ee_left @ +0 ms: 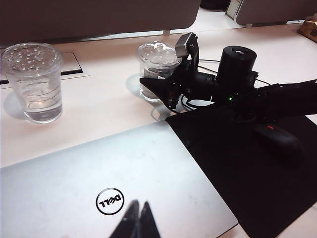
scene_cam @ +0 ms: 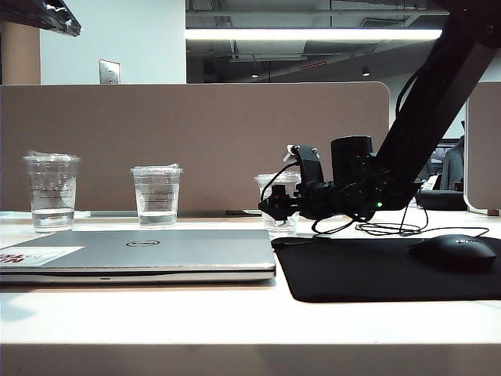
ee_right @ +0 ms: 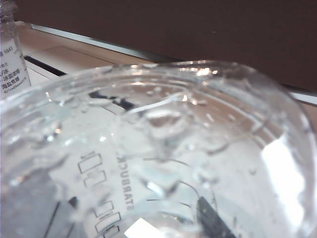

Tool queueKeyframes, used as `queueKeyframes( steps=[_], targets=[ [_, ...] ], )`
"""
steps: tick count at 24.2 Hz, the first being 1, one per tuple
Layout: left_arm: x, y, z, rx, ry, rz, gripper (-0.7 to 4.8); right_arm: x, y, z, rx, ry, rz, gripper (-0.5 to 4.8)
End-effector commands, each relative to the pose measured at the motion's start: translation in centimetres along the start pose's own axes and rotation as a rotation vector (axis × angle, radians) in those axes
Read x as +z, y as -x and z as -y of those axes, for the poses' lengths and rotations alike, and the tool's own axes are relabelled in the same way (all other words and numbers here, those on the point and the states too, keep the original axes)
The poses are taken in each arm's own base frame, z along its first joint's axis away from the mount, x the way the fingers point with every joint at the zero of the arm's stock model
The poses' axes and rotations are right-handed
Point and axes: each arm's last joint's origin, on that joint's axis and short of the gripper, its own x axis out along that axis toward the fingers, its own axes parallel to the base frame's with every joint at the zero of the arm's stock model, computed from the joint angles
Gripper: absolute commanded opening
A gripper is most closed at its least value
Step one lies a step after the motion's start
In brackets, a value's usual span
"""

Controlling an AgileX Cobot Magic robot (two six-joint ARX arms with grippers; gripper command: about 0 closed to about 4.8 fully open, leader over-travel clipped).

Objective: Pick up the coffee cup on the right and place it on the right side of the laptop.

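The coffee cup (scene_cam: 279, 183), clear plastic with a domed lid, stands on the white table just right of the closed silver laptop (scene_cam: 141, 249), behind the mouse pad's corner. My right gripper (scene_cam: 274, 210) reaches in low from the right, with its fingers on either side of the cup's lower part (ee_left: 157, 59). In the right wrist view the cup (ee_right: 158, 148) fills the picture and two dark fingertips show through its wall. Whether the fingers press on it does not show. My left gripper (ee_left: 139, 214) hangs shut over the laptop lid (ee_left: 99, 168), holding nothing.
Two more clear cups (scene_cam: 52, 192) (scene_cam: 156, 196) stand behind the laptop, in front of the brown partition. A black mouse pad (scene_cam: 376, 270) with a black mouse (scene_cam: 454, 251) lies right of the laptop. Cables (scene_cam: 391, 228) trail under the right arm.
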Motion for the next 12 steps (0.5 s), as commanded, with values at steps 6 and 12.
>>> queueKeyframes(
  steps=[6,12],
  targets=[
    [0.27,0.1,0.08,-0.008,-0.006,0.017,-0.05,1.29,0.04,0.01,0.004,0.014,0.043,3.12],
    [0.27,0.1,0.08,-0.008,-0.006,0.017,-0.05,1.29,0.04,0.01,0.004,0.015,0.046,2.53]
  ],
)
